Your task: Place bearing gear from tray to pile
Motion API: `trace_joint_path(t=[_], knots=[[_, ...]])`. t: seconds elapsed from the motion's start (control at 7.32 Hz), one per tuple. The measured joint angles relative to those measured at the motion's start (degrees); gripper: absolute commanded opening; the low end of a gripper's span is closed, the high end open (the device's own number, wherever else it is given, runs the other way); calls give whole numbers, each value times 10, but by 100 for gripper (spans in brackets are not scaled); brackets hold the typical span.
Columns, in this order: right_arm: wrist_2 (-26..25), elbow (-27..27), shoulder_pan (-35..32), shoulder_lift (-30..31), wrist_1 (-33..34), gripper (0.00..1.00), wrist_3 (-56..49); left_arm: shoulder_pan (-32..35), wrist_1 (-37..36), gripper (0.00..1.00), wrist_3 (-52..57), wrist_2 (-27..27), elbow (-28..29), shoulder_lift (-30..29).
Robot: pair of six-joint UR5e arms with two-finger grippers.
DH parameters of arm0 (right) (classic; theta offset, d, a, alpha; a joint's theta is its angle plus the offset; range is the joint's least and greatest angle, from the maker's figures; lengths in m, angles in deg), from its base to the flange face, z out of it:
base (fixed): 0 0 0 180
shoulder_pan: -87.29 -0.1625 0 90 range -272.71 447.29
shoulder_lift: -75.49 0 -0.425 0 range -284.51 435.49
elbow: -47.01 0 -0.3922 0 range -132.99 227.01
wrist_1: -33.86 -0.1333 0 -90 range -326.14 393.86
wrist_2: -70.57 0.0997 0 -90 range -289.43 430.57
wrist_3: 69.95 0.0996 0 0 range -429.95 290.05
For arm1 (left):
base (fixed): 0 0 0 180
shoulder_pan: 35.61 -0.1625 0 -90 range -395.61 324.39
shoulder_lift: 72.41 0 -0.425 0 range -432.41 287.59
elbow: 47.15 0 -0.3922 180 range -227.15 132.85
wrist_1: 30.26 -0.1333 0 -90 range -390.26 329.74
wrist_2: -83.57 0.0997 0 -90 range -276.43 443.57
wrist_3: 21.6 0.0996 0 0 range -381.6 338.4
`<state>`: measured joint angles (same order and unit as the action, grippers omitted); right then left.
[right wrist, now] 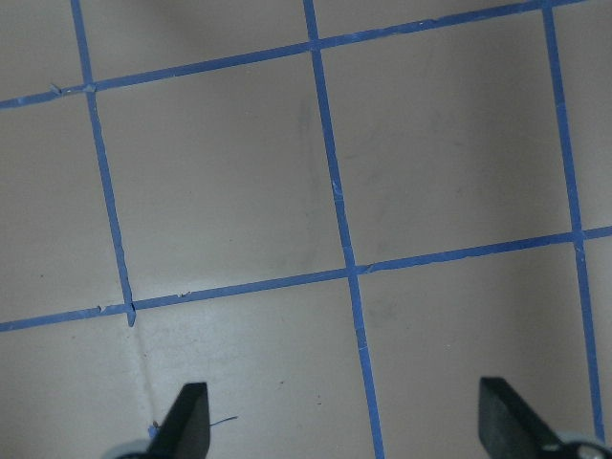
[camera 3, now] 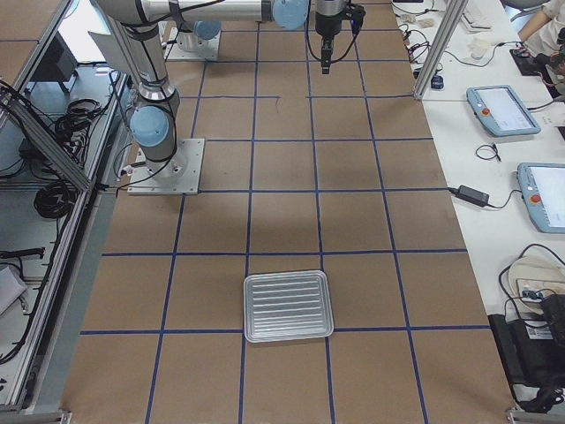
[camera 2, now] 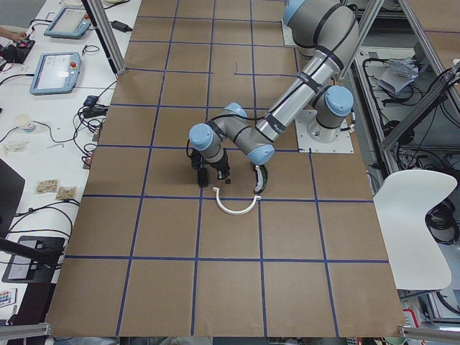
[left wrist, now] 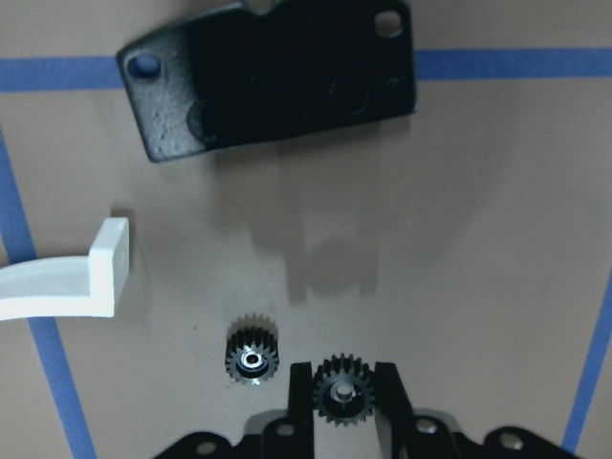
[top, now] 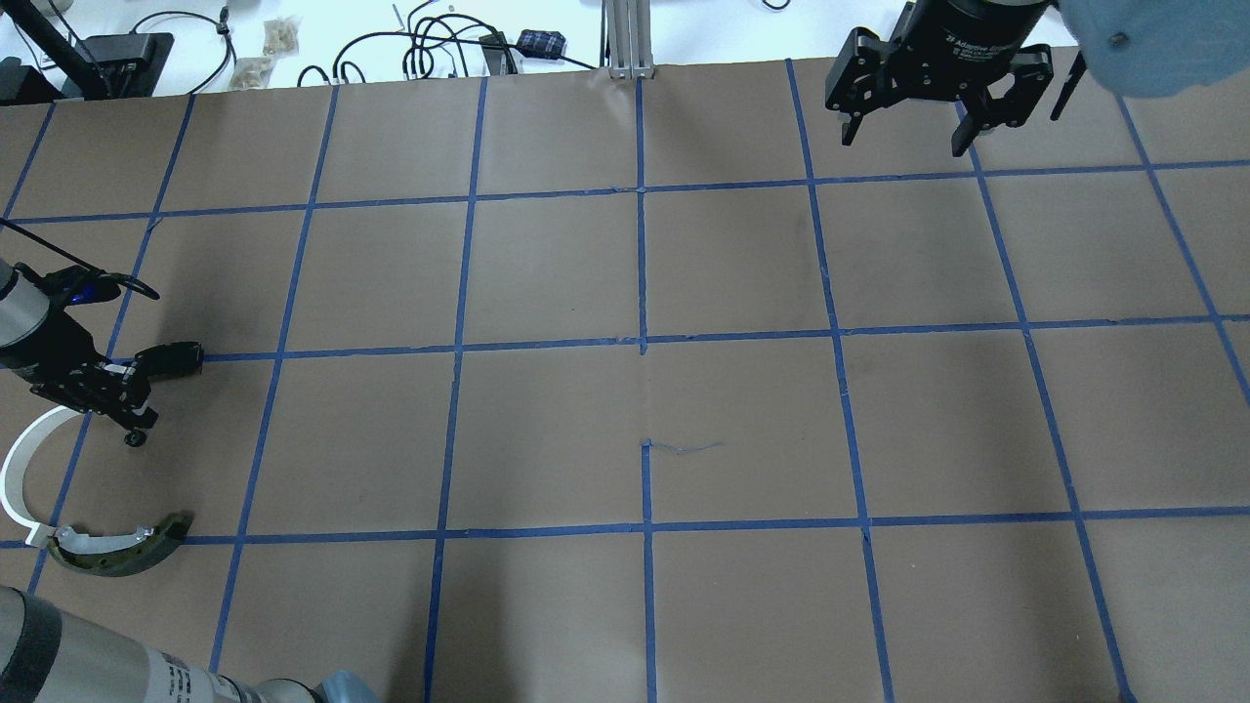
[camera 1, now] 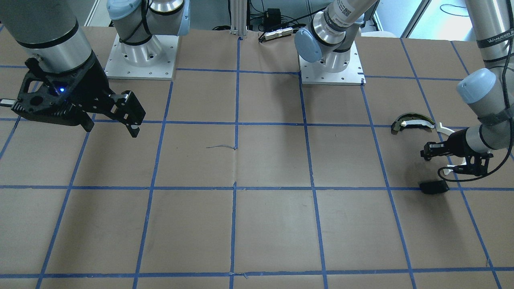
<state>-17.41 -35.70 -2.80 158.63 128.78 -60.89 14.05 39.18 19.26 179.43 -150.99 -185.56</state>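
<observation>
Pinching bearing gear (left wrist: 337, 398) in narrow fingers, left gripper (left wrist: 342, 384) sits low by second gear (left wrist: 252, 360), likely to release at pile (left wrist: 277, 72); right gripper (right wrist: 344, 426) idle, fingers wide.

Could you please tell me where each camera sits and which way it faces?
Front-facing: across table, facing bases; left gripper at right.
Overhead: behind robot, looking down; right gripper top right.
Exterior left: table's left end; left arm near.
Exterior right: right end, over tray; right arm nearer.
Left wrist: down; fingers hold bearing gear.
Right wrist: down at table; fingers open.
Shared: white arc, overhead and left wrist.
</observation>
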Motion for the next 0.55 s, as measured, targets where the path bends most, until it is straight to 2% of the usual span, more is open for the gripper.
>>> trace_joint_path(t=[0.14,0.27,0.55], knots=[[0,0,0,0,0,100,0,0,0,9,0,2,0,-2],[0,0,0,0,0,100,0,0,0,30,0,3,0,-4],[0,0,0,0,0,100,0,0,-2,62,2,5,0,-8]])
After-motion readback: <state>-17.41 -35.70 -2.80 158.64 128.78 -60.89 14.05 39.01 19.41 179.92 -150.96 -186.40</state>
